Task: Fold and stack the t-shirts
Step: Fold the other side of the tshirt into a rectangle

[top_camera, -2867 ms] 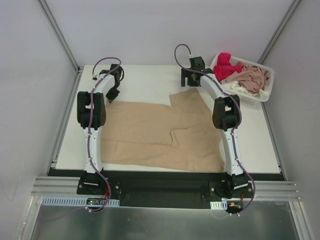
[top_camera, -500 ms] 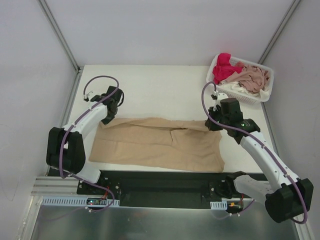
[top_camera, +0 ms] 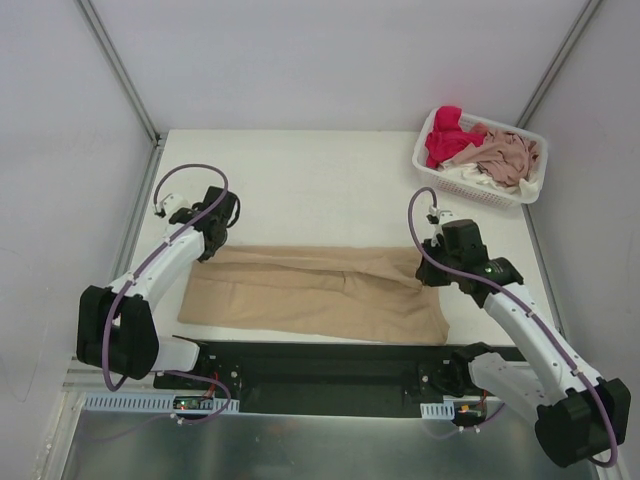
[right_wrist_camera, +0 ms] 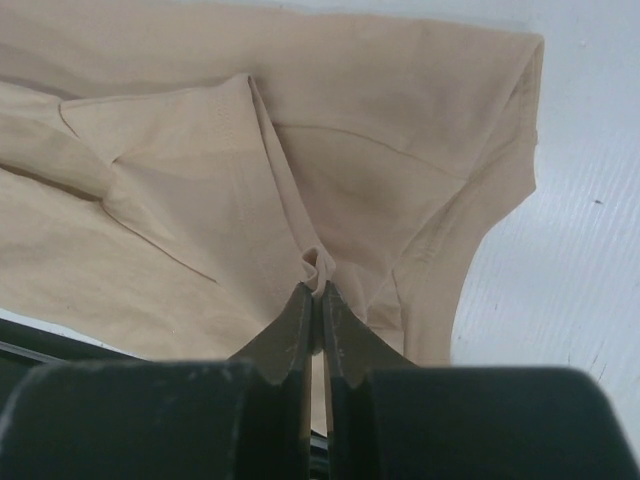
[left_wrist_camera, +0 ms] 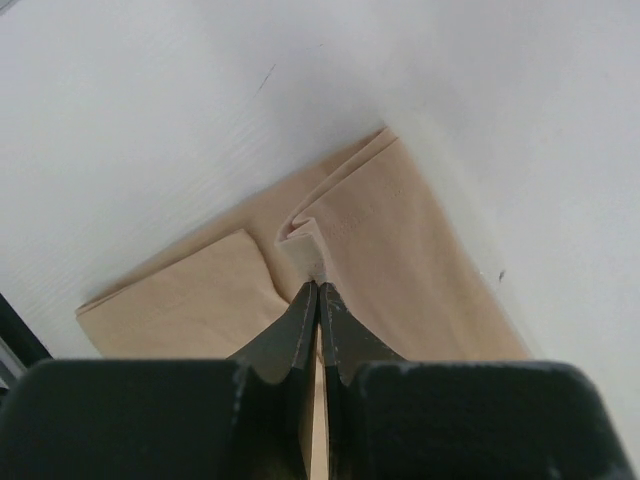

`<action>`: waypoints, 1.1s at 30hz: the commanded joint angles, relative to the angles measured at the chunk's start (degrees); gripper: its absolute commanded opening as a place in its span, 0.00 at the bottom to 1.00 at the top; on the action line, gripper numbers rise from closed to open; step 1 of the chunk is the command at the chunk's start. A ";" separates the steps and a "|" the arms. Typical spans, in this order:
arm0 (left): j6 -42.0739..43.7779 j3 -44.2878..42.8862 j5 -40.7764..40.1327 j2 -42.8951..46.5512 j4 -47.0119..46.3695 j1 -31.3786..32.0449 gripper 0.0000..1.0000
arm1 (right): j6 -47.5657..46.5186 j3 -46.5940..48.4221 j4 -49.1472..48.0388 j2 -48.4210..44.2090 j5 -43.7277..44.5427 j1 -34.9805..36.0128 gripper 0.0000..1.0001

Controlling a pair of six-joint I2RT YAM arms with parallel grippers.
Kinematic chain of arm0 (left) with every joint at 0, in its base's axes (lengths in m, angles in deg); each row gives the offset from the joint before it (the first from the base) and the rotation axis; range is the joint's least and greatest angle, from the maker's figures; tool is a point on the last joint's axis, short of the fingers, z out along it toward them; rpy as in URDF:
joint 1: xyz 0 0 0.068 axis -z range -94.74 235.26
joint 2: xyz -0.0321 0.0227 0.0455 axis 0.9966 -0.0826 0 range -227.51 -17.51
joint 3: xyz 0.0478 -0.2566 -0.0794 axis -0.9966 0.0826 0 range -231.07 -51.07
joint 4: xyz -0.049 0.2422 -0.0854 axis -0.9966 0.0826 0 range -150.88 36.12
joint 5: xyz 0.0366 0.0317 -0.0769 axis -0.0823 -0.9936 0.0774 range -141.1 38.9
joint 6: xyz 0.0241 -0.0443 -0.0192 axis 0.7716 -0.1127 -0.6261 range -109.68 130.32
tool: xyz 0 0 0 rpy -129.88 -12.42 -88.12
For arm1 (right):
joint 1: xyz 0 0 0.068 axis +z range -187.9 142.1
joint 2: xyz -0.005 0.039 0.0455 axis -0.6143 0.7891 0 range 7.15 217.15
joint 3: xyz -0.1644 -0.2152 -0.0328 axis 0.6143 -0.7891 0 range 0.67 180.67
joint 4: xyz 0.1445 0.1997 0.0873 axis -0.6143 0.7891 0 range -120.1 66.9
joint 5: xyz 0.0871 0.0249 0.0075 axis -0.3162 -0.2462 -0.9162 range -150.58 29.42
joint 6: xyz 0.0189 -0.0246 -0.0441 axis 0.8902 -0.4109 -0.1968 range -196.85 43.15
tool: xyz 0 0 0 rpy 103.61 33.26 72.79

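Tan-beige cloth lies closest to the arm bases: the tan t-shirt (top_camera: 320, 295) is laid out as a long, low band across the near part of the white table (top_camera: 330, 180), folded over on itself. How many layers it has cannot be told from above.

At the shirt's far left corner the left gripper (left_wrist_camera: 318, 285) has its fingers pressed together on a small raised tuck of the fabric. In the left wrist view the gripper's black body covers the cloth nearest the camera, so the pinched edge shows only as a little peak above the fingertips.

At the shirt's far right corner the right gripper (right_wrist_camera: 317, 290) is likewise clamped on a small nub of fabric. Creases and a stitched hem fan out from it. The edge to the right of the nub curls under, and its underside is hidden.

Beyond the shirt's right end, well apart from it, stands a white lattice basket (top_camera: 478, 192). It holds a red-pink t-shirt (top_camera: 447, 137) and a dusty pink t-shirt (top_camera: 508, 155), both crumpled. A white garment (top_camera: 470, 173) is mostly buried beneath them.
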 commanded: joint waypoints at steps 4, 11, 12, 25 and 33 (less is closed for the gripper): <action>-3.45 3.14 -0.07 -0.28 1.42 0.18 0.00 | 3.79 -3.38 0.80 -2.61 -4.12 0.14 0.08; -4.68 4.72 0.37 -0.81 3.09 0.18 0.13 | 7.48 -8.13 3.61 -1.73 -8.97 0.84 0.18; -5.21 4.99 0.46 -0.73 3.62 0.18 0.16 | 8.27 -9.27 5.44 -1.90 -9.40 0.93 0.23; -0.74 -0.45 9.59 2.53 3.36 4.74 0.99 | 8.55 0.03 10.12 -3.76 -10.47 1.20 0.97; 1.73 -1.78 15.49 -3.26 0.46 8.70 0.99 | 8.11 8.82 1.16 17.50 -9.05 1.20 0.97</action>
